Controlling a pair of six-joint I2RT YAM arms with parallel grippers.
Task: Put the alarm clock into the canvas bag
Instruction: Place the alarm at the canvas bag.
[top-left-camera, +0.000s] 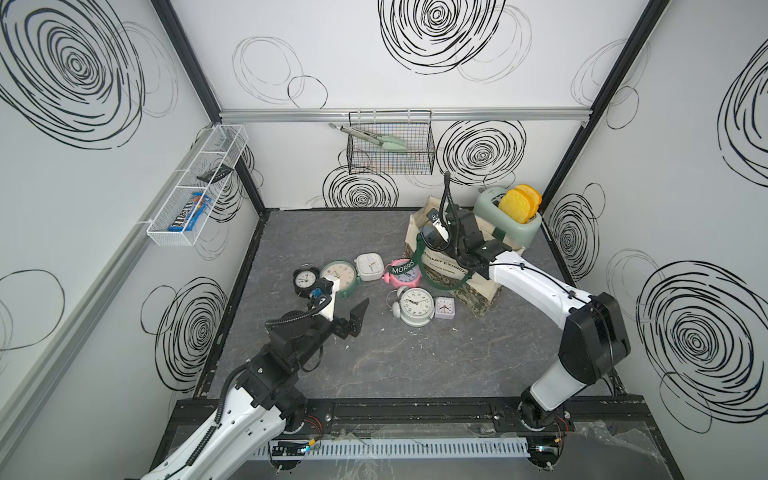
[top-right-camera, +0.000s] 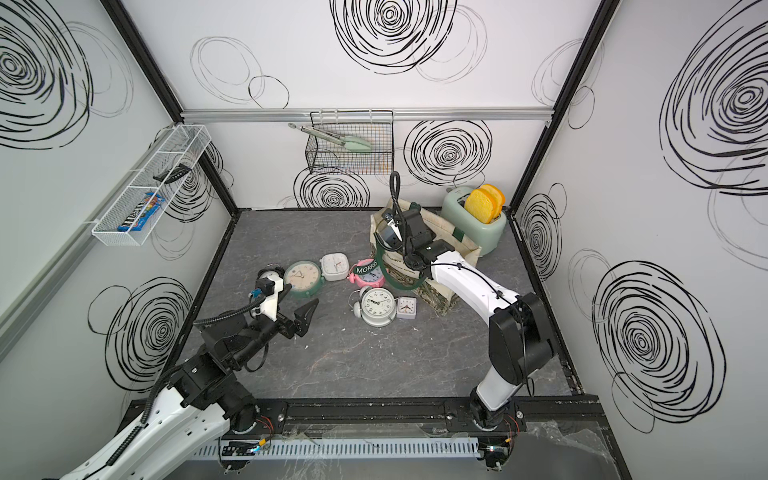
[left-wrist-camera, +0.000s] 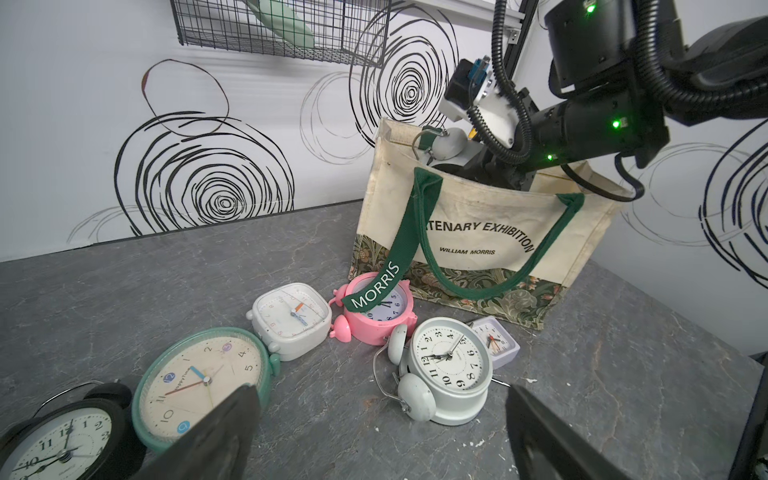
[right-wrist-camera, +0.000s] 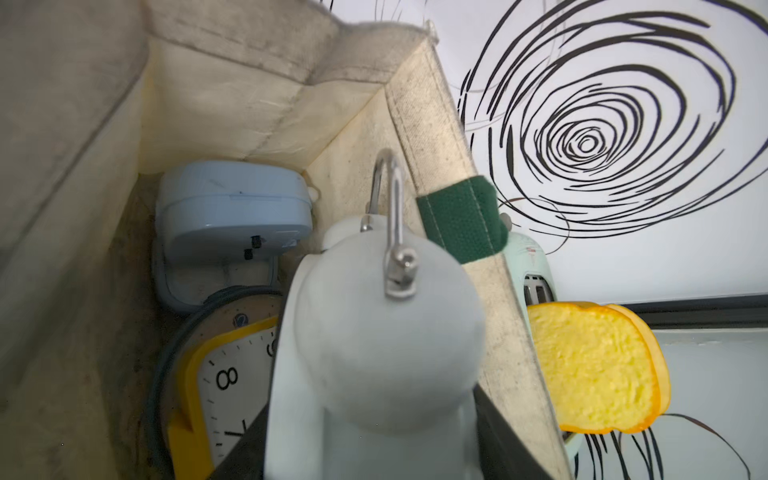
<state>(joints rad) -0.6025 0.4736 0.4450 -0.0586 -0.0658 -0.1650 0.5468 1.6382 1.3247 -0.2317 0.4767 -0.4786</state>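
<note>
Here, the right gripper (right-wrist-camera: 374, 432) reaches into the open mouth of the canvas bag (top-left-camera: 446, 266), which stands upright at the back right of the worktop (top-left-camera: 415, 365), just beside a mint toaster (top-left-camera: 490, 208).

In both top views the gripper's tips are hidden by the wrist camera and the arm, so the grip cannot be read there. It is shown by the right wrist view, where a pale twin-bell alarm clock (right-wrist-camera: 386, 353) is pinched between the dark fingers, within the bag's walls. Below it, a pale blue clock (right-wrist-camera: 232, 220) and a yellow-framed clock (right-wrist-camera: 224, 382) are seen lying inside the bag; neither is visible elsewhere.

From the left wrist view only one bell of the held alarm clock shows over the near rim. That view also shows a green handle (left-wrist-camera: 399, 253), lettered MORRIS, draped over a pink clock (left-wrist-camera: 374, 320).

The left gripper (left-wrist-camera: 382, 449) is held spread wide above the worktop, nothing between its fingers, near a green clock (top-left-camera: 340, 276) and a black clock (top-left-camera: 306, 280).
</note>
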